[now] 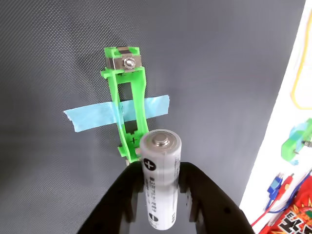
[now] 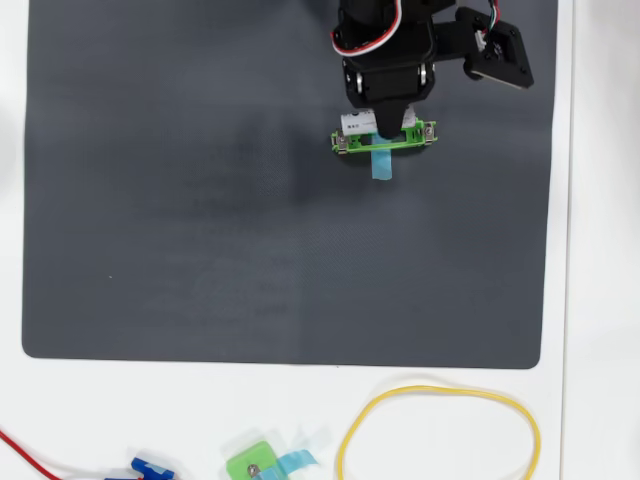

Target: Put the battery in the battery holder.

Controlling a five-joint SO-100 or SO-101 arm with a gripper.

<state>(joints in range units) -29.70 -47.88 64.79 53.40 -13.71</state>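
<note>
In the wrist view the gripper [image 1: 161,187] has its two black fingers [image 1: 207,195] closed on the battery [image 1: 161,175], which stands between them with its plus end up and out beyond the fingertips. Just past that end lies the battery holder [image 1: 126,92], a green frame running away from the fingers and taped flat by a blue tape strip [image 1: 97,114] to the dark grey mat [image 1: 58,58]. Beyond the mat's edge is a white table [image 2: 590,300], with a yellow loop [image 2: 440,430] and a small green piece [image 2: 252,464] well apart from the fingers in the overhead view.
</note>
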